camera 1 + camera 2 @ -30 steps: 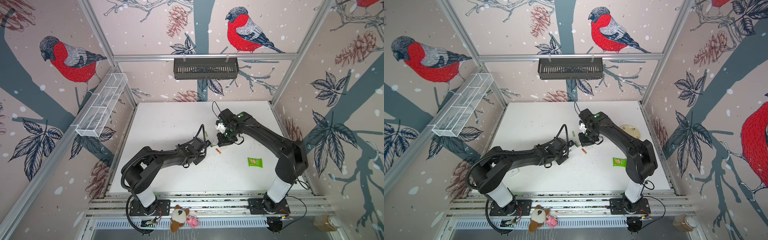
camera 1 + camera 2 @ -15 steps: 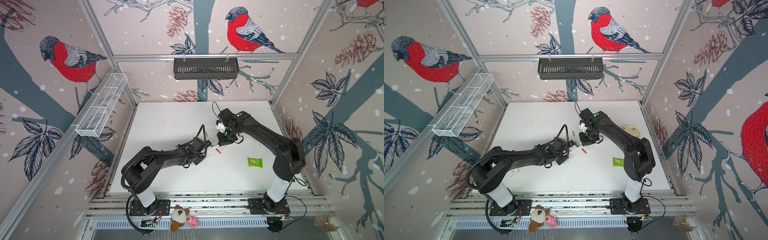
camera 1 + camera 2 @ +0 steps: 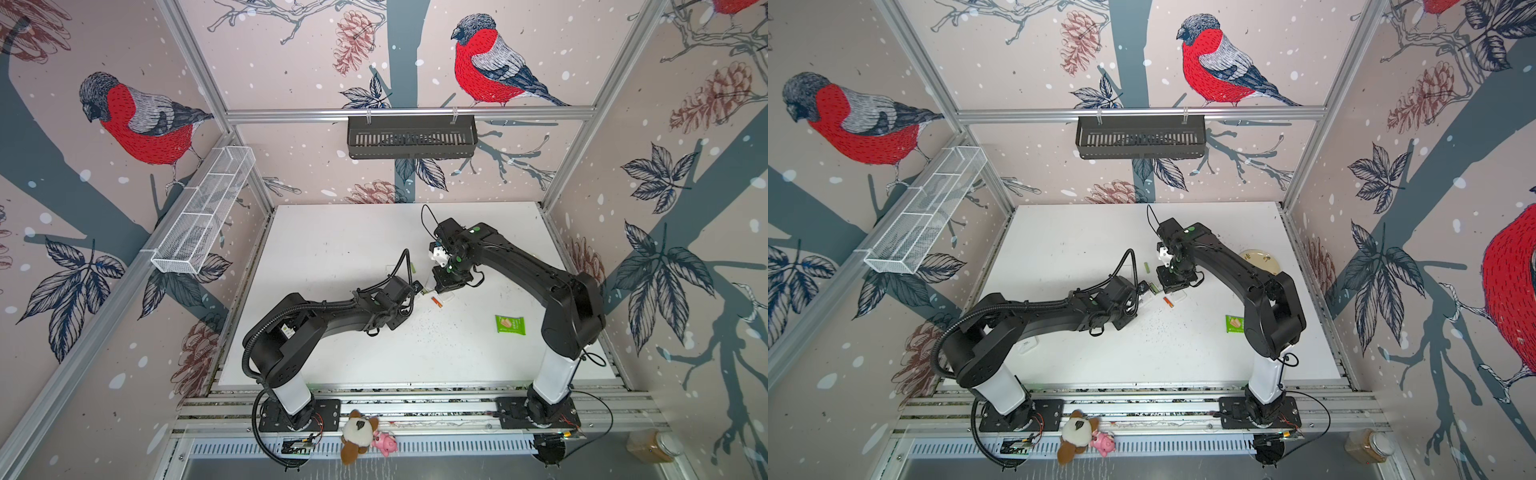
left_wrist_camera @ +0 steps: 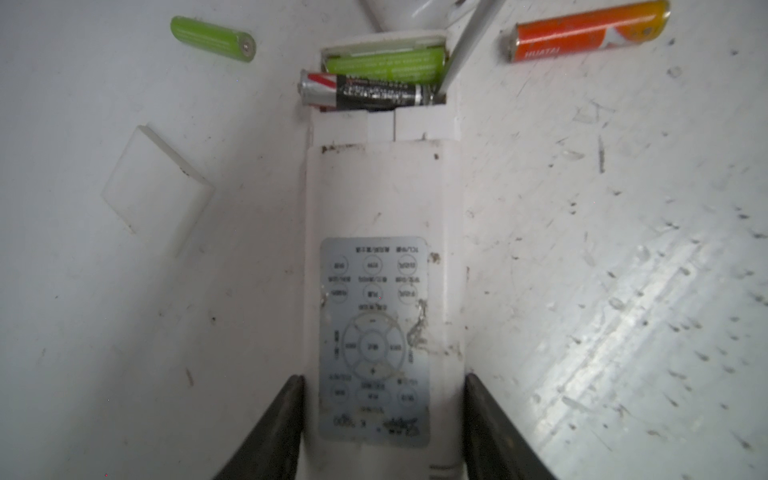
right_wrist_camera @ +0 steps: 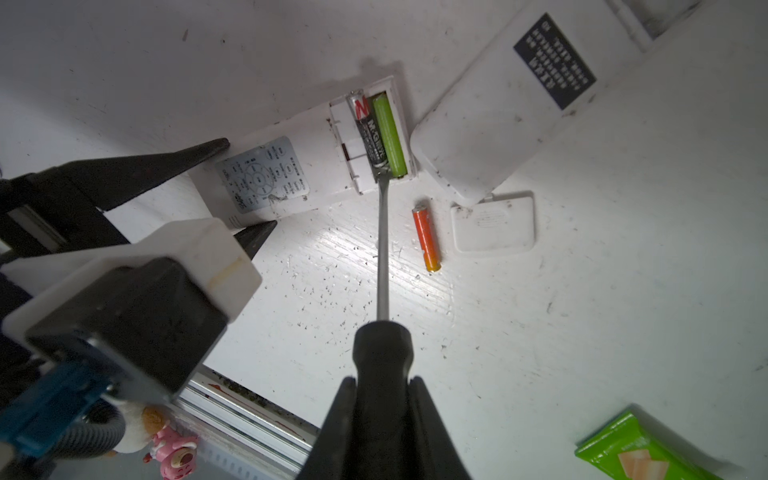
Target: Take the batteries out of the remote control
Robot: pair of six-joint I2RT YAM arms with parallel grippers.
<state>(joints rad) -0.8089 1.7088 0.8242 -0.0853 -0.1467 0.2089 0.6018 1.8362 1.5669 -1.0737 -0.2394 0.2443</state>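
1. Left gripper [image 4: 382,378] stands about half open, its black tapered jaws pressed against both long edges of the remote control [image 4: 382,199], pinning it flat near the middle of the table [image 4: 602,249]; the right gripper [image 5: 382,380] is clamped tight on the handle of the screwdriver [image 5: 382,257].
2. From that handle the shaft reaches into the open battery bay at the remote's right end; its tip sits wedged against one end of the black battery [image 4: 365,91].
3. Progress, as I judge it, is about half. Two batteries lie out on the table: the loose lime battery [image 4: 212,38] just on the far side of the remote, and the orange-red battery [image 4: 590,31] just on its near side. Two sit in the bay yet to come out: the black one and, beside it, the seated lime battery [image 4: 386,64]. The black one's silver end seems to ride up over the bay wall, though the wrist view is soft there.
4. The remote is scuffed matte white plastic with a grey printed sticker. The batteries are thin cylinders in glossy wrap, likely to roll. The screwdriver has a plain round steel shaft and a black handle. The tabletop is white, scratched and specked.
5. A flat white lid [image 4: 153,187] lies on the far side. A second remote [image 5: 498,112], a rounded white slab with a dark label, lies to the right with its thin cover [image 5: 494,226] beside it; whether its bay is empty I cannot tell.
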